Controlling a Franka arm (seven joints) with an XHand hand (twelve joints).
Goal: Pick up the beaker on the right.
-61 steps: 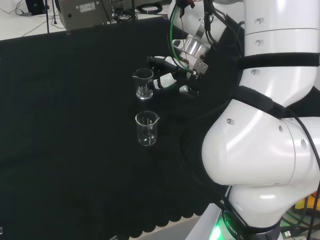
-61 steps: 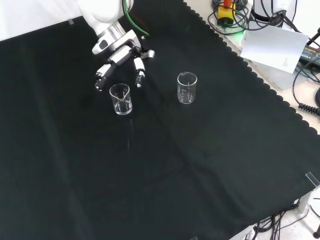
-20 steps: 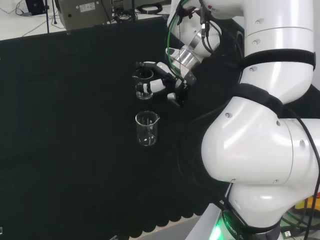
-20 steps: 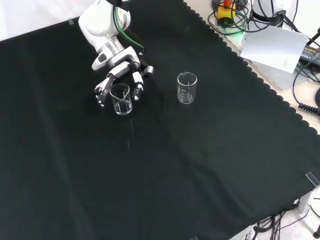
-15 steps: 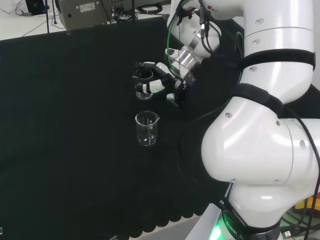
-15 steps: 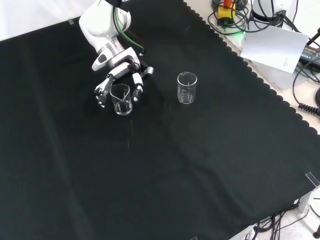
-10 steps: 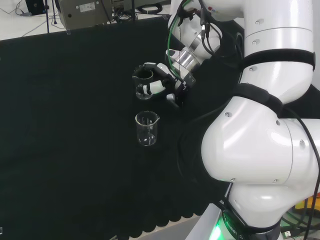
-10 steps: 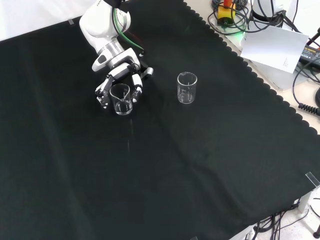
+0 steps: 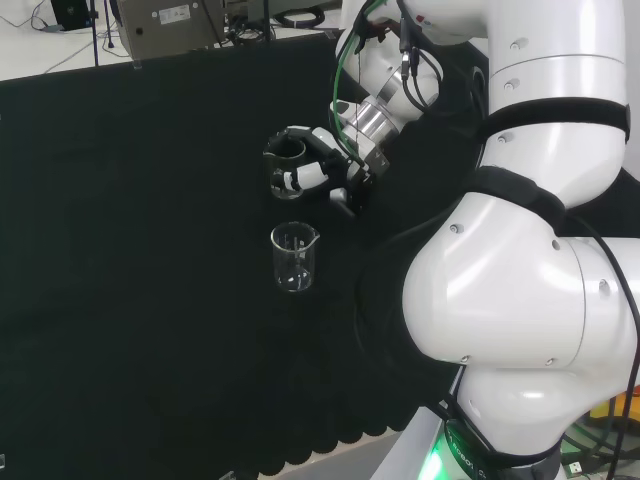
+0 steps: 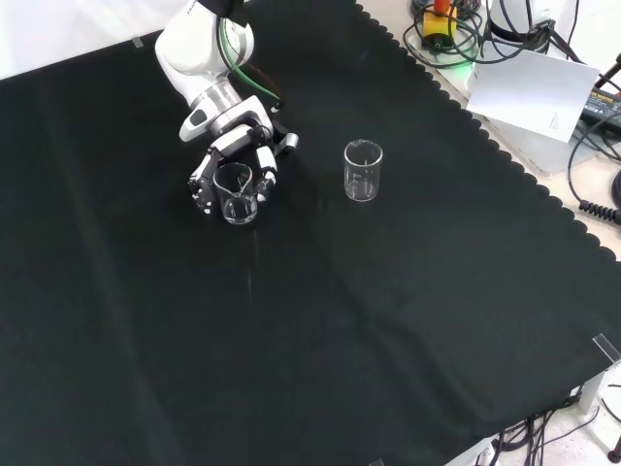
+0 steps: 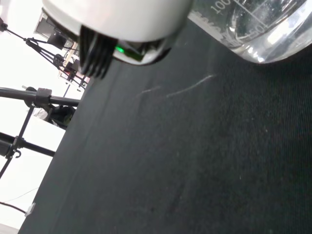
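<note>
The black and white hand [image 10: 231, 160] is curling its fingers round the small clear glass beaker [image 10: 235, 193], which is sitting on the black-cloth tabletop [image 10: 320, 320]; a second clear beaker [image 10: 363, 171] is standing well apart.

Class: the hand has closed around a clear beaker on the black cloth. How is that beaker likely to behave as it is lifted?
The beaker looks clear and smooth-walled, with a little clear liquid in it, so probably light but slippery. The hand curls round its sides, so it may tilt if the hold is uneven. If glass, it would be fragile.
</note>
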